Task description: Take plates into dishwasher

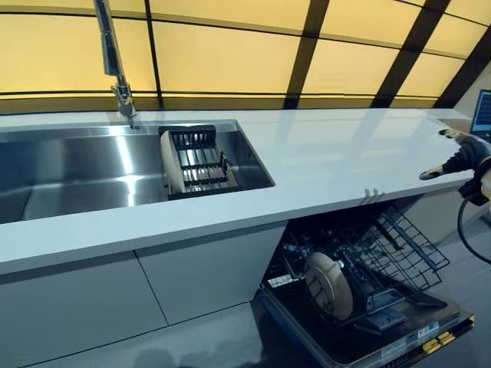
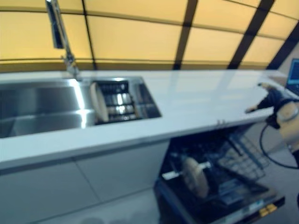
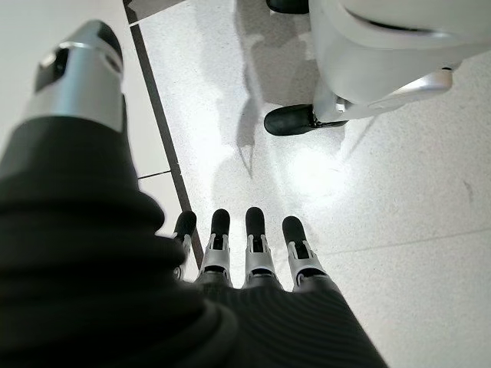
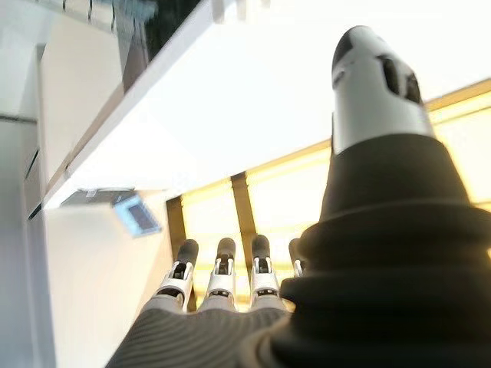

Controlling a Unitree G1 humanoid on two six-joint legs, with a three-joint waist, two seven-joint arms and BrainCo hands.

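Observation:
A cream plate (image 1: 172, 162) stands on edge in a black dish rack (image 1: 201, 159) inside the steel sink (image 1: 69, 172). Another cream plate (image 1: 330, 285) stands upright in the lower rack (image 1: 387, 264) of the open dishwasher under the counter. My right hand (image 1: 462, 159) hovers at the counter's far right edge, fingers straight, holding nothing. Its wrist view shows the straight fingers (image 4: 222, 272) and the counter's edge. My left hand (image 3: 238, 245) shows only in its wrist view, fingers straight, pointing down at the floor, empty.
The white countertop (image 1: 337, 165) runs across the view. A tall tap (image 1: 113, 65) stands behind the sink. The dishwasher door (image 1: 383, 341) lies open and sticks out low. A screen (image 1: 482, 111) stands at the far right.

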